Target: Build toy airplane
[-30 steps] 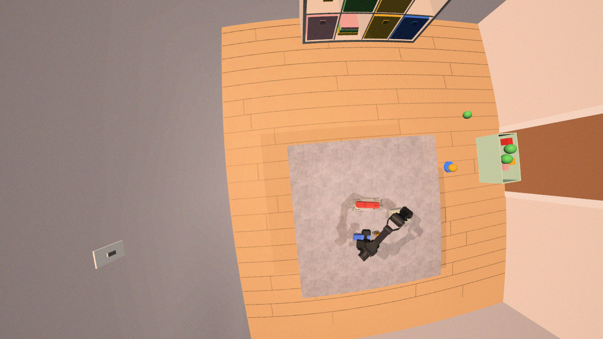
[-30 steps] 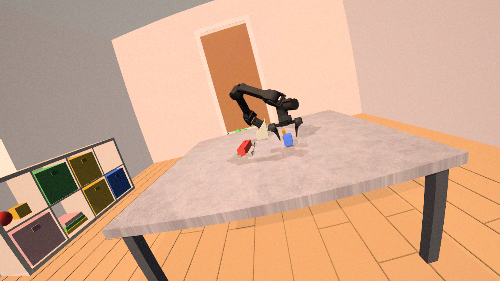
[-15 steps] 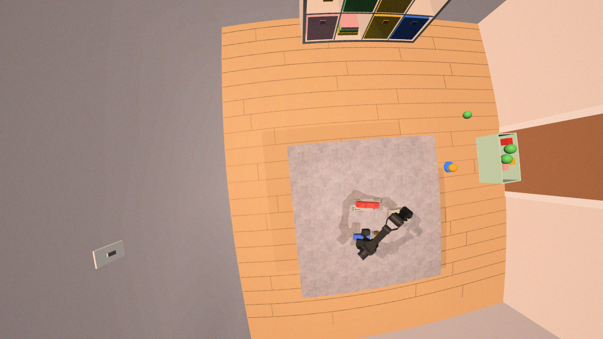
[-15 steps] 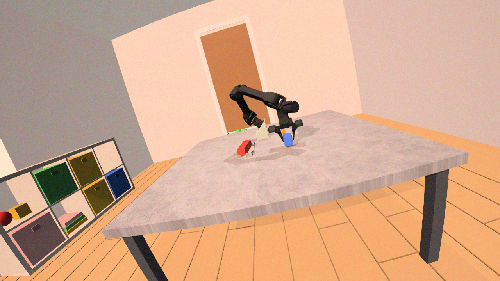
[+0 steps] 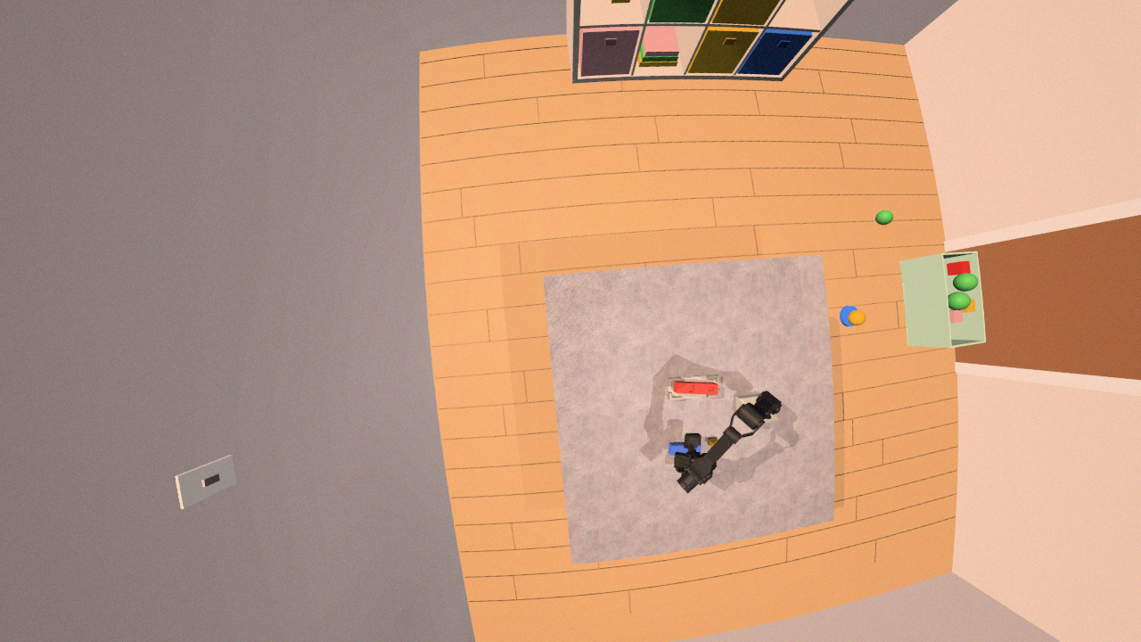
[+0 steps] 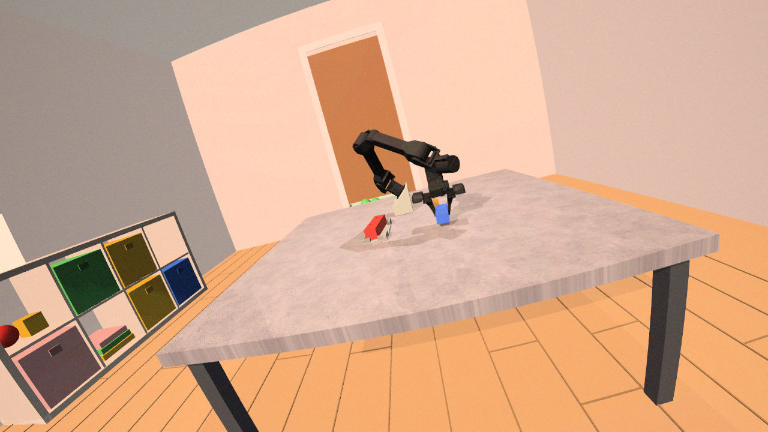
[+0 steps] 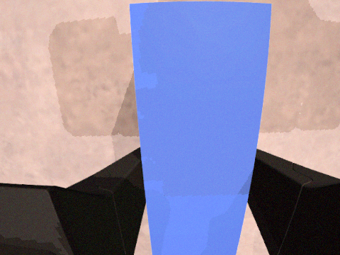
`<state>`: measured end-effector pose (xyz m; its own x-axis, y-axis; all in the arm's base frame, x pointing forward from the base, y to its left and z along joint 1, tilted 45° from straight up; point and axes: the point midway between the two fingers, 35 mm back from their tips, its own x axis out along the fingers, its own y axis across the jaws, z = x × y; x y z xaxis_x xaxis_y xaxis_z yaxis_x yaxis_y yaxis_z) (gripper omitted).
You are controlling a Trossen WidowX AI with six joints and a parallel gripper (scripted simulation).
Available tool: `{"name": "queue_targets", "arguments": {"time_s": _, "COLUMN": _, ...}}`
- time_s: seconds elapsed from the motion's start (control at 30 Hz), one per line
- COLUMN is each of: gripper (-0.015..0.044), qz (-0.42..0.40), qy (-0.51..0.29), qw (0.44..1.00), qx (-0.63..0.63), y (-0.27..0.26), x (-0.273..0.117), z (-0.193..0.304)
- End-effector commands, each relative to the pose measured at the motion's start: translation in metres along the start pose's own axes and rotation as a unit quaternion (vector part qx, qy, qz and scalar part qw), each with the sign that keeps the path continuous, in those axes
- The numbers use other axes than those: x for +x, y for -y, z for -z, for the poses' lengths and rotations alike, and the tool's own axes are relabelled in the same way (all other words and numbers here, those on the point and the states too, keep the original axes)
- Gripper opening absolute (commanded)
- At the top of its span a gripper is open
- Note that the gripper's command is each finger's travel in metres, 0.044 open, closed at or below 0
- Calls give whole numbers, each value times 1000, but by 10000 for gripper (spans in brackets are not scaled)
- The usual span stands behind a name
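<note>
The red fuselage (image 5: 695,389) (image 6: 375,227) lies in the pale cradle (image 6: 382,237), its top face up. My gripper (image 6: 441,211) (image 7: 192,151) is shut on the blue wing (image 5: 676,448) (image 6: 442,216) (image 7: 200,99), with one finger against each long side. The wing is level and at or very near the table top; a gap beneath it cannot be made out. The orange tail fin (image 5: 712,441) (image 6: 435,201) is beside the wing, partly hidden by the wing and gripper in the exterior view. It is out of the wrist view. The wing's tab is hidden.
A cream wedge-shaped block (image 5: 745,399) (image 6: 402,203) stands near the arm's base, to the side of the cradle. The grey table (image 5: 622,319) (image 6: 408,284) carries all the parts. A shelf unit and a green toy box (image 5: 925,301) stand off the table.
</note>
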<state>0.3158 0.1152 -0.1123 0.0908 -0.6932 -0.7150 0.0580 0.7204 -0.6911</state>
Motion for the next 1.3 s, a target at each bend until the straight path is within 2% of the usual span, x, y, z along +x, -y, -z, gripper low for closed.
{"name": "queue_targets", "arguments": {"time_s": 0.0, "gripper": 0, "qz": 0, "qy": 1, "qw": 1000, "qx": 2, "y": -1, "x": -7, "z": -1}}
{"name": "queue_targets", "arguments": {"time_s": 1.27, "gripper": 0, "qz": -4, "qy": 1, "qw": 1000, "qx": 1, "y": 0, "x": -123, "z": 0}}
